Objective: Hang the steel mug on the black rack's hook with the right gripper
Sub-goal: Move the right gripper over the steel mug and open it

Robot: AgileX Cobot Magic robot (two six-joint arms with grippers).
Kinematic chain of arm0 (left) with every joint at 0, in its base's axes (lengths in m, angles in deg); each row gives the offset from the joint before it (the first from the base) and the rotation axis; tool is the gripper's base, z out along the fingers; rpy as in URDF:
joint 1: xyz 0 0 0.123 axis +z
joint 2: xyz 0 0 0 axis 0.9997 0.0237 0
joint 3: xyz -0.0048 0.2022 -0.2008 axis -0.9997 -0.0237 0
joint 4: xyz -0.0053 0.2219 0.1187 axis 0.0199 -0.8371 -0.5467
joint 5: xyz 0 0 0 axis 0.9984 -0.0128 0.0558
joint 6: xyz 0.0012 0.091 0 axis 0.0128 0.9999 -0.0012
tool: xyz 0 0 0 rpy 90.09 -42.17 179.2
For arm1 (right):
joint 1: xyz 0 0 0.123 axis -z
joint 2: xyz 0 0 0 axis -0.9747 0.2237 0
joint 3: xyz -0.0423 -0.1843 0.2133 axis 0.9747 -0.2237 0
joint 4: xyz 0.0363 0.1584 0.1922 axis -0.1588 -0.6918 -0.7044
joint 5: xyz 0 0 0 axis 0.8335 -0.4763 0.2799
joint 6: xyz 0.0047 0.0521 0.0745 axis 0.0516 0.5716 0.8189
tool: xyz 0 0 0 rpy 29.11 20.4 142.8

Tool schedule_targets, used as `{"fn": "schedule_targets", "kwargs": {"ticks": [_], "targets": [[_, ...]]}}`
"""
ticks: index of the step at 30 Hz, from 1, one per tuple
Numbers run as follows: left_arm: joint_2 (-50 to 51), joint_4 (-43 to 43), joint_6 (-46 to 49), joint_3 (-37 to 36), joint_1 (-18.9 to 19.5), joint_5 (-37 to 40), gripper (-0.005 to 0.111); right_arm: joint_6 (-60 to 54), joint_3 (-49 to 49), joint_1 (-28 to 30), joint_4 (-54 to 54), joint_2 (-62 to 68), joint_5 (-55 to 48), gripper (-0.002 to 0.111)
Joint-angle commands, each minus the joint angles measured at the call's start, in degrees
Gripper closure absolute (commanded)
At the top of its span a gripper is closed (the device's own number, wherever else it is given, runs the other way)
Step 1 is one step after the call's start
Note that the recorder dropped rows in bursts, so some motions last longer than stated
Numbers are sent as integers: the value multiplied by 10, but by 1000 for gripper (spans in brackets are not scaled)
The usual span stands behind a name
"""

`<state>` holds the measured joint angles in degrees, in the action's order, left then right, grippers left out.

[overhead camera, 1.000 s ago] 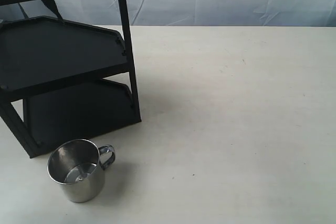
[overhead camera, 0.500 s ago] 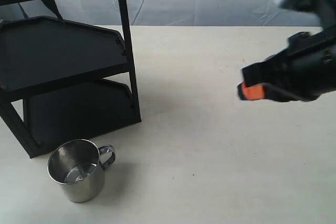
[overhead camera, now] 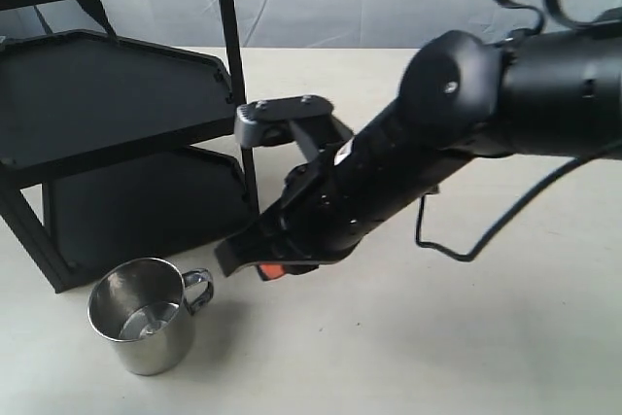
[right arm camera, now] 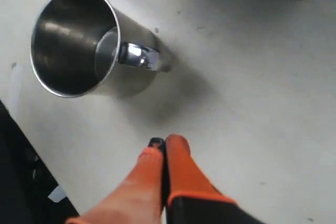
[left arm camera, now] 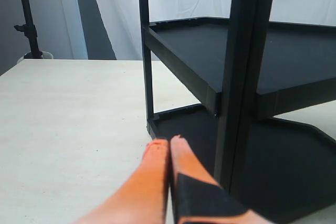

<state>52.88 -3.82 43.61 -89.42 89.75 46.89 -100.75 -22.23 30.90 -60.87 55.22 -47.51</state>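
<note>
Small polished steel mug (overhead camera: 143, 315) stood upright on the pale surface (overhead camera: 466, 318), just in front of the matte black two-tier rack (overhead camera: 126, 143), handle toward the arm. Orange-fingered right gripper (right arm camera: 159, 146) hovered near that handle, jaws pressed together, empty. Left gripper (left arm camera: 168, 144) beside the rack's post, jaws likewise closed.

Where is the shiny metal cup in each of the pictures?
Exterior view: the steel mug stands upright on the table, lower left, in front of the black rack.
Left wrist view: not in it; only the rack shows.
Right wrist view: upper left, handle pointing toward the right hand.
Shared landmark: the black rack.
</note>
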Motion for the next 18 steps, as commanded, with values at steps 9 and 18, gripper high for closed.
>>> {"fn": "schedule_targets", "kwargs": {"ticks": [9,18], "targets": [[-3,-3,1,1,-1,-4,105,-6,91,-32,0,115,1,109],[-3,-3,1,1,-1,-4,105,-7,102,-43,-4,136,-9,109]]}}
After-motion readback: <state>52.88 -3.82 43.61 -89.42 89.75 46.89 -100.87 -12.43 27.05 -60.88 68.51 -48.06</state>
